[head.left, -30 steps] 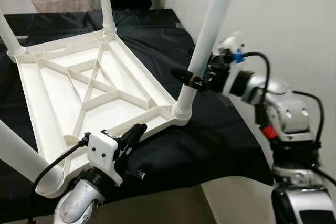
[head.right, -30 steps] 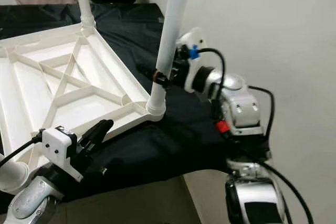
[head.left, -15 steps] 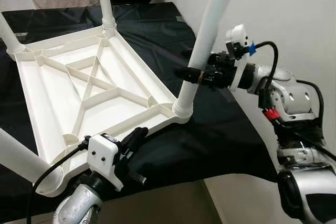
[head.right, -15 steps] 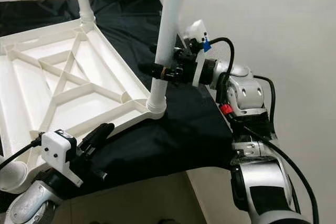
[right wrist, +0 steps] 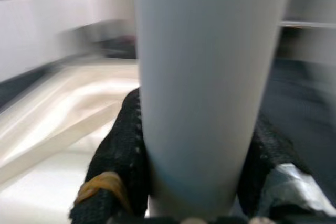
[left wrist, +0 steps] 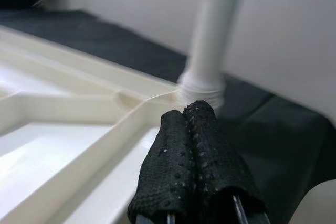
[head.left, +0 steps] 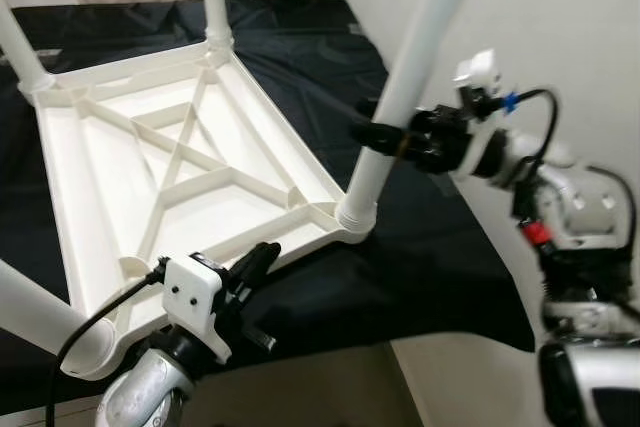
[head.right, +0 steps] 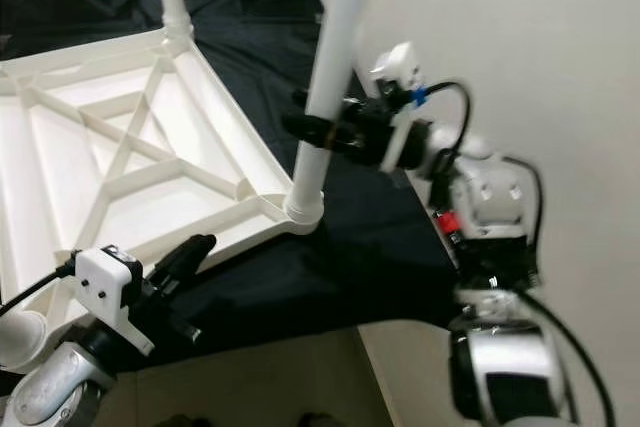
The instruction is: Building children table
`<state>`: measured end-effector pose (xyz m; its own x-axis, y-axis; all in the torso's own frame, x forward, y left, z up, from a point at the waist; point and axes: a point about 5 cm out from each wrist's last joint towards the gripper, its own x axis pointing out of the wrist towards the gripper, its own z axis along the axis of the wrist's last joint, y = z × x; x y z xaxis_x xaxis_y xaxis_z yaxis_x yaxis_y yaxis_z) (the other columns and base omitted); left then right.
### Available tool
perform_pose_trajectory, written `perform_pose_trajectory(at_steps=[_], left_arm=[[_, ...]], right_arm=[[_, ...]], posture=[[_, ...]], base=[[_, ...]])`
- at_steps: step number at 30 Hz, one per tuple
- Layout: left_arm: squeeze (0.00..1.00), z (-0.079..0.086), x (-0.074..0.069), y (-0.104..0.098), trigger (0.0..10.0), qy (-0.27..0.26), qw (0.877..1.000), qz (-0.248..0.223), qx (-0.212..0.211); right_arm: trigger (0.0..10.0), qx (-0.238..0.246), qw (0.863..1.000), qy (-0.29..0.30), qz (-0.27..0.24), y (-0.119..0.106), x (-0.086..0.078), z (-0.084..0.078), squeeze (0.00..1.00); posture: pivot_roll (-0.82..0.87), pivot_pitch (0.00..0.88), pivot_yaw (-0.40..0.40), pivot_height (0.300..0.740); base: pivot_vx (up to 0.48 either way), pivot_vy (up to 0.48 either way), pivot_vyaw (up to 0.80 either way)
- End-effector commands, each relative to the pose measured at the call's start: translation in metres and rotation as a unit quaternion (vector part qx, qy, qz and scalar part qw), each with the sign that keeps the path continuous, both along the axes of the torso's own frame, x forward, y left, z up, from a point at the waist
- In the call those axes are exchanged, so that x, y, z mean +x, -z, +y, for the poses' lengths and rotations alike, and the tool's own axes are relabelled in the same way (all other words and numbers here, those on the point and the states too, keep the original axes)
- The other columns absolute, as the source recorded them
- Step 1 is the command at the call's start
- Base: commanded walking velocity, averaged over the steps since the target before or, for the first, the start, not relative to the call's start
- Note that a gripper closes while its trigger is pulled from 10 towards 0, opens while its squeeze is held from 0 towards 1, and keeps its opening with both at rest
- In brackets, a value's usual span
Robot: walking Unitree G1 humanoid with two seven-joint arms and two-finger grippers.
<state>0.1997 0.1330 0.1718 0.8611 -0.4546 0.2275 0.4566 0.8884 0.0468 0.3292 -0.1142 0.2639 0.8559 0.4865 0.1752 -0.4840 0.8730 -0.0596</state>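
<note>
The upturned white plastic tabletop lies on the black cloth; the right gripper clasps its near-right table leg low down, a smooth, light, stiff tube that may slip; the left gripper, fingers pressed together and empty, hovers at the tabletop's edge.

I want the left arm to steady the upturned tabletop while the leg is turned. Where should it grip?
Probably the near edge rim of the tabletop, approached from the robot's side: it is thin, overhangs the black cloth, and lies just ahead of the left gripper. The right gripper holds the leg.
</note>
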Motion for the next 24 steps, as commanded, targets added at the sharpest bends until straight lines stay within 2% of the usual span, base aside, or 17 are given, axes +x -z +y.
perform_pose_trajectory(at_steps=[1,2,3,4,6,11,12,14,15,16,17,18,19,20,21,22,24], left_arm=[[0.0,0.0,-0.002,0.005,10.0,0.004,1.0,0.014,-0.002],[0.0,0.0,-0.001,0.005,10.0,0.004,1.0,0.014,-0.003],[0.0,0.0,-0.001,0.005,10.0,0.004,1.0,0.014,-0.003],[0.0,0.0,0.001,0.005,10.0,0.003,1.0,0.013,-0.003],[0.0,-0.001,0.004,0.007,10.0,0.003,1.0,0.013,-0.003],[0.0,-0.002,0.006,0.008,10.0,0.003,1.0,0.012,-0.006],[0.0,-0.002,0.006,0.008,10.0,0.003,1.0,0.012,-0.007],[0.0,-0.002,0.007,0.008,10.0,0.003,1.0,0.011,-0.008],[0.0,-0.002,0.006,0.007,10.0,0.003,1.0,0.011,-0.009],[0.0,-0.002,0.006,0.007,10.0,0.003,1.0,0.011,-0.01],[0.0,-0.002,0.006,0.007,10.0,0.003,1.0,0.011,-0.01],[0.0,-0.002,0.005,0.006,10.0,0.003,1.0,0.011,-0.011],[0.0,-0.002,0.005,0.006,10.0,0.003,1.0,0.011,-0.011],[0.0,-0.002,0.005,0.006,10.0,0.004,1.0,0.011,-0.011],[0.0,-0.002,0.004,0.006,10.0,0.005,1.0,0.011,-0.012],[0.0,-0.002,0.004,0.006,10.0,0.005,1.0,0.011,-0.012],[0.0,-0.003,0.003,0.005,10.0,0.008,1.0,0.011,-0.013]], right_arm=[[0.0,-0.05,0.966,0.206,0.149,0.065,-0.006,-0.034,0.0],[0.0,-0.05,0.965,0.199,0.163,0.075,-0.014,-0.032,0.0],[0.0,-0.05,0.965,0.199,0.163,0.075,-0.014,-0.032,0.0],[0.0,-0.042,0.966,0.186,0.175,0.082,-0.02,-0.023,0.0],[0.0,-0.051,0.971,0.169,0.161,0.077,-0.018,-0.011,0.0],[0.0,-0.06,0.977,0.143,0.146,0.059,-0.007,-0.003,0.0],[10.0,-0.043,0.979,0.137,0.143,0.051,-0.007,0.0,0.0],[10.0,-0.03,0.98,0.136,0.141,0.047,-0.008,0.003,0.0],[10.0,-0.01,0.985,0.11,0.134,0.039,-0.01,0.009,0.0],[10.0,0.006,0.992,0.076,0.105,0.027,-0.009,0.011,1.0],[10.0,0.006,0.992,0.076,0.105,0.027,-0.009,0.011,1.0],[10.0,0.008,0.997,0.025,0.074,0.016,-0.01,0.015,1.0],[10.0,0.008,0.997,0.025,0.074,0.016,-0.01,0.015,1.0],[10.0,0.018,0.999,-0.023,0.045,0.005,-0.011,0.014,1.0],[10.0,-0.001,0.997,-0.076,0.01,-0.002,-0.012,0.01,1.0],[10.0,-0.001,0.997,-0.076,0.01,-0.002,-0.012,0.01,1.0],[10.0,-0.046,0.988,-0.148,-0.022,-0.008,-0.013,-0.001,1.0]], posture=[[0.01,0.198,-0.11,0.74],[0.01,0.194,-0.108,0.74],[0.01,0.194,-0.108,0.74],[0.0,0.186,-0.103,0.74],[0.0,0.172,-0.106,0.74],[-0.01,0.162,-0.114,0.74],[-0.01,0.162,-0.115,0.74],[-0.01,0.162,-0.115,0.74],[-0.01,0.168,-0.114,0.74],[-0.01,0.172,-0.115,0.74],[-0.01,0.172,-0.115,0.74],[-0.01,0.173,-0.115,0.74],[-0.01,0.173,-0.115,0.74],[-0.01,0.18,-0.111,0.74],[-0.02,0.183,-0.109,0.74],[-0.02,0.183,-0.109,0.74],[-0.01,0.195,-0.105,0.74]], base=[[0.0,0.0,0.0],[0.0,0.0,0.0],[0.0,0.0,0.0],[0.0,0.0,0.0],[0.0,0.0,0.0],[0.0,0.0,0.0],[0.0,0.0,0.0],[0.0,0.0,0.0],[0.0,0.0,0.0],[0.0,0.0,0.0],[0.0,0.0,0.0],[0.0,0.0,0.0],[0.0,0.0,0.0],[0.0,0.0,0.0],[0.0,0.0,0.0],[0.0,0.0,0.0],[0.0,0.0,0.0]])
